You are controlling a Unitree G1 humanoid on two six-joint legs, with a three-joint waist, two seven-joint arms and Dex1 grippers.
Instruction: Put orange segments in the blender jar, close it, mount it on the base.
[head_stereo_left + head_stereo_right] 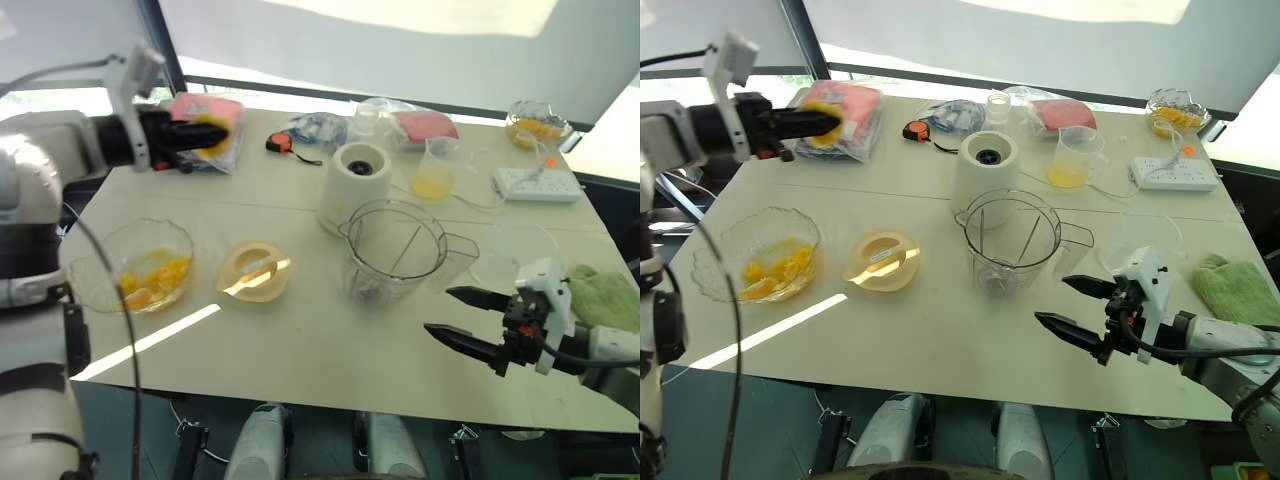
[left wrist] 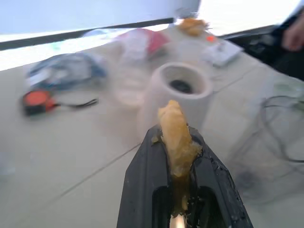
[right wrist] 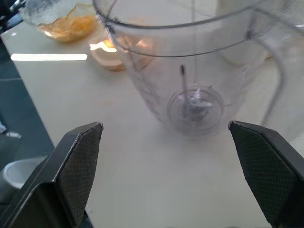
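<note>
raised at the upper left of the frame, the left gripper (image 1: 205, 132) was clenched on one of the orange segments (image 2: 175, 135), a soft yellow-orange piece pinched between its black fingers (image 2: 142, 190) and sticking out past their tips. at the lower right of the frame the right gripper (image 1: 460, 316) hung over the table (image 1: 300, 350) with its two black fingers spread wide and nothing between them, pointing toward the blender jar (image 1: 395, 250) and clear of it. the blender jar stood upright and uncovered near the middle of the frame, its handle turned toward the right, its blade visible at the bottom in the right wrist view and no fruit seen inside. just behind it, toward the upper middle, stood the base (image 1: 358, 182), a white cylinder with a black coupling on top. more orange segments lay in a wavy-edged glass bowl (image 1: 95, 280) at the left of the frame, and a round pale yellow lid (image 1: 255, 270) lay flat between that bowl and the jar. a small beaker (image 1: 433, 170) with yellow liquid stood right of the base, with a white power strip (image 1: 538, 183) farther right and a green cloth (image 1: 605, 295) at the right edge.
</note>
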